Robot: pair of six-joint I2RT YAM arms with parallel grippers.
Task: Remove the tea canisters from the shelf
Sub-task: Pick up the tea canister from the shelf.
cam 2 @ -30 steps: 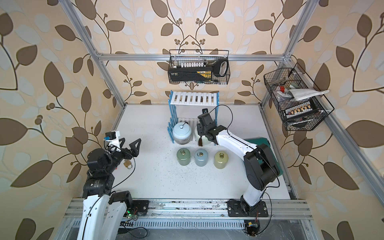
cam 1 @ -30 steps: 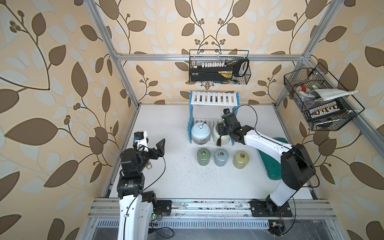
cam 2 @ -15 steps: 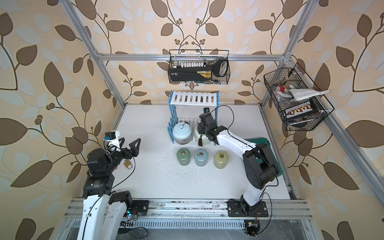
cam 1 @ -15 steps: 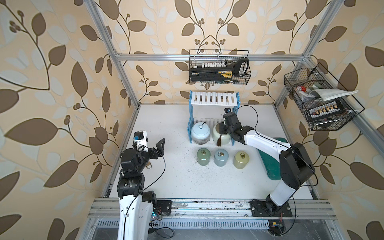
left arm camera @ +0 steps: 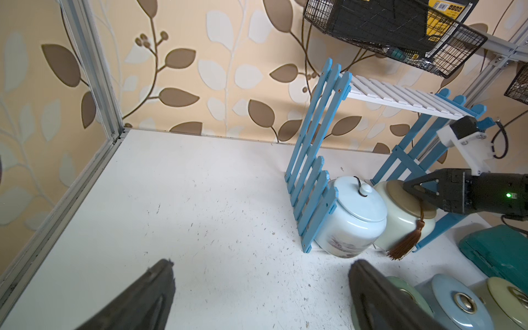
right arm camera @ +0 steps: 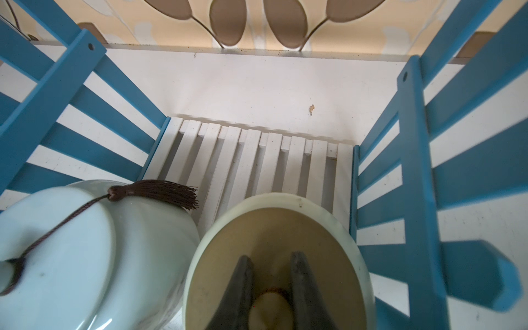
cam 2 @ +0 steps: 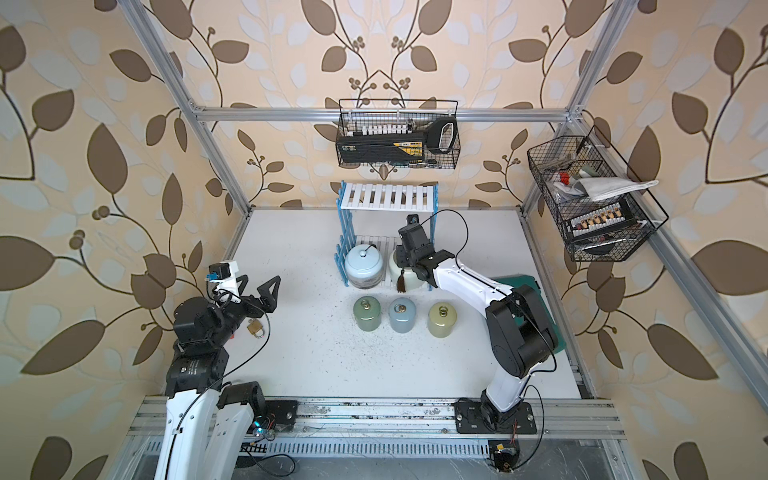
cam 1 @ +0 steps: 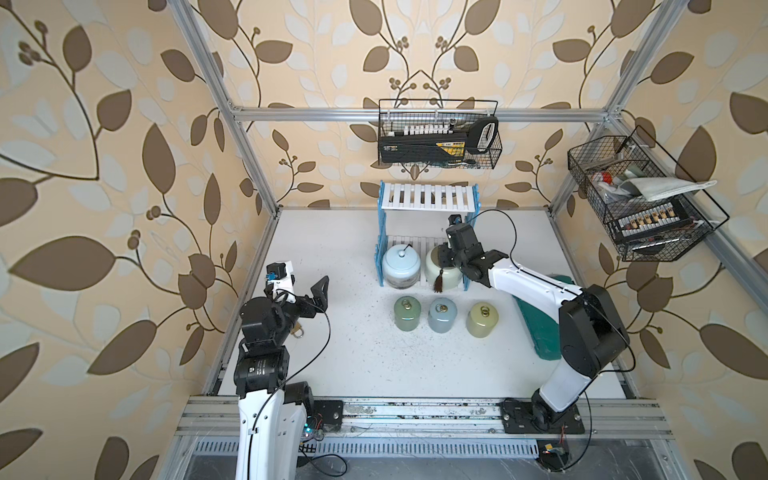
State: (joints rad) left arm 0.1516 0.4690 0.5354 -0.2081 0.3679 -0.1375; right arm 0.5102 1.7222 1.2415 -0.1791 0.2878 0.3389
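Right gripper (right arm camera: 271, 257) pinches the lid knob of the cream canister (cam 1: 432, 270)
Left gripper (left arm camera: 261, 261) gapes at the table's (cam 1: 353, 365) 9 o'clock; sage canister (cam 1: 407, 313), grey-blue canister (cam 1: 442, 315) and yellow-green canister (cam 1: 482, 319) stand at its centre; pale blue canister (cam 1: 401, 266) and the cream one sit on the shelf's (cam 1: 428, 197) lower tier, 12 o'clock.
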